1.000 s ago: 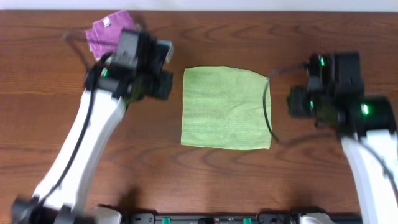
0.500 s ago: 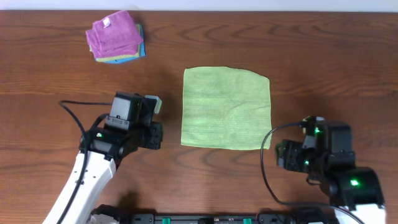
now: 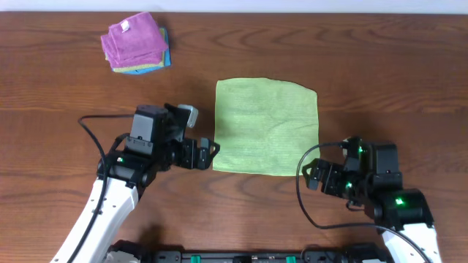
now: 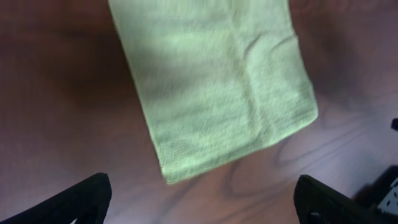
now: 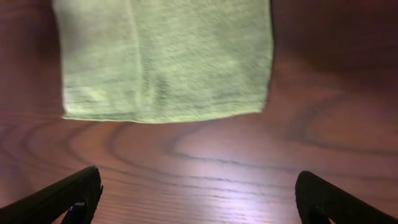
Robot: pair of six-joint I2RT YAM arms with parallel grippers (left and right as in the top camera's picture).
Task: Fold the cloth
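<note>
Approach step: cloth flat mid-desk, unfolded. L claw & R claw both spread, empty, by its near corners. Next I'd drop, pinch corners, carry to far edge.

Open table around the cloth; pile of cloths well apart at far left.

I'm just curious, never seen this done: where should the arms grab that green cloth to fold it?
Probably the cloth by its two near corners, from the near edge: it lies flat, and the open left gripper and right gripper sit beside those corners.
</note>
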